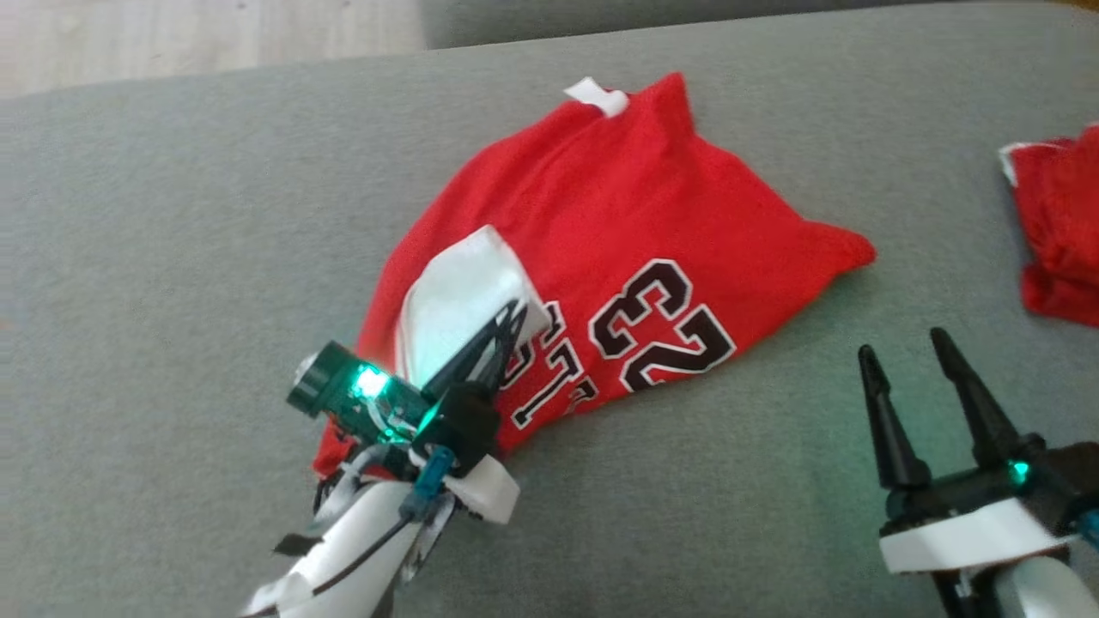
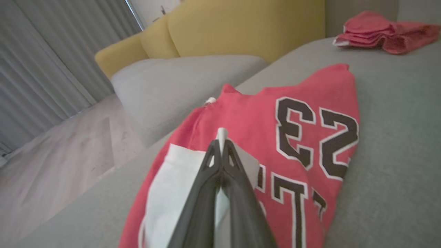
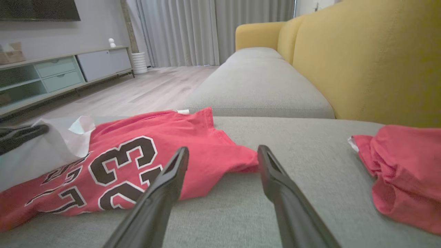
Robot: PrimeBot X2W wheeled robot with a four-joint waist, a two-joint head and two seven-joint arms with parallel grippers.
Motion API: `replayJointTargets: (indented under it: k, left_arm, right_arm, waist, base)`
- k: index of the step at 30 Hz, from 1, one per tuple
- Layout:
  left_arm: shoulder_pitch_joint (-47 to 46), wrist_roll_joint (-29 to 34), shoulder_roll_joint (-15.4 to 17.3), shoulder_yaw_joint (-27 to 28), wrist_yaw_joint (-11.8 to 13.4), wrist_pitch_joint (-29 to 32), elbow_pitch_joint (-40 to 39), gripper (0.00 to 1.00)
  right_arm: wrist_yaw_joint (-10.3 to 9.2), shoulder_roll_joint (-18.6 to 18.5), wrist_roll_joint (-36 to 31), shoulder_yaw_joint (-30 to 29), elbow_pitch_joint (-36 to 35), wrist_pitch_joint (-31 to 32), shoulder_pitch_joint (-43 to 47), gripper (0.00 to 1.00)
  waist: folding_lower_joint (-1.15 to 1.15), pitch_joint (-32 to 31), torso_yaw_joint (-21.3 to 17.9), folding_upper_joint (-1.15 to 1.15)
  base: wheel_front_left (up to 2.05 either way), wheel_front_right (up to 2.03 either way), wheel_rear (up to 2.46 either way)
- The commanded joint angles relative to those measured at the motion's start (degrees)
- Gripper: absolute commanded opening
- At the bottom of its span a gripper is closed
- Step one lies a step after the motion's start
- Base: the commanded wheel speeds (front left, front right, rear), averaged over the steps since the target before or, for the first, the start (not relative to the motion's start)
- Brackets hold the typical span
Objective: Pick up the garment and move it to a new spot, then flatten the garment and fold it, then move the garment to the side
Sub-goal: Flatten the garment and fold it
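Observation:
The garment (image 1: 618, 197) is a red jersey with a black "23" and a white panel (image 1: 455, 292), lying crumpled on the grey cushion (image 1: 172, 215). My left gripper (image 1: 515, 313) sits over that white panel at the garment's near left side, shut on a pinch of the white cloth. In the left wrist view a sliver of white pokes out between the closed tips of the left gripper (image 2: 222, 137), with the garment (image 2: 248, 117) beyond. My right gripper (image 1: 903, 343) is open and holds nothing, off the garment's right edge. In the right wrist view the right gripper (image 3: 223, 148) points toward the garment (image 3: 193, 137).
A second red garment (image 1: 1060, 223) lies bunched at the cushion's right edge, also seen as a red heap (image 3: 403, 172). A yellow sofa back (image 3: 361, 51) rises behind. Another grey cushion (image 3: 258, 79) adjoins at the far side. Wooden floor (image 1: 172, 34) lies beyond the far left edge.

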Motion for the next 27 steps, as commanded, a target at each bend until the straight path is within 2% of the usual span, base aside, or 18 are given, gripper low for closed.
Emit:
replayJointTargets:
  k: [1, 6, 10, 13, 19, 27]
  left_arm:
    - [-2.3, -0.3, 1.0, 2.9, 1.0, -0.8, -3.3, 0.0]
    - [-3.1, 0.2, 3.6, 6.0, 4.2, -1.9, -11.6, 0.0]
    - [-4.6, 0.7, 6.4, 8.7, 5.4, -0.5, -17.2, 0.0]
    - [-6.0, 0.5, 7.9, 10.3, 5.5, 0.3, -19.5, 0.0]
    - [-10.0, -0.4, 8.0, 12.3, 5.7, -0.4, -21.2, 0.0]
    - [-15.1, -0.5, 6.1, 12.0, 5.5, -1.8, -19.0, 0.0]
  right_arm:
    - [0.25, -1.7, 0.7, 0.5, -2.1, -0.3, -1.7, 1.0]
    - [0.25, -5.8, 3.8, -0.2, -0.5, -0.3, -6.1, 1.0]
    - [0.25, -11.6, 6.8, 0.5, 3.9, -0.3, -12.3, 1.0]
    - [0.25, -16.5, 10.7, 3.3, 9.8, 1.3, -18.5, 1.0]
    - [0.25, -23.4, 21.4, 10.4, 17.6, 7.5, -31.2, 1.0]
    - [0.25, -32.7, 38.7, 22.2, 20.4, 17.8, -42.2, 1.0]
  waist:
    - [0.0, -0.2, 2.0, 0.0]
    - [0.0, 1.1, 6.6, 0.0]
    - [0.0, 3.2, 9.4, 0.0]
    - [0.0, 5.0, 11.2, 0.0]
    - [0.0, 9.3, 14.6, 0.0]
    - [0.0, 13.6, 19.0, 0.0]
  base:
    - [0.0, 0.0, 0.0]
    - [0.0, 0.0, 0.0]
    - [0.0, 0.0, 0.0]
    - [0.0, 0.0, 0.0]
    - [0.0, 0.0, 0.0]
    - [0.0, 0.0, 0.0]
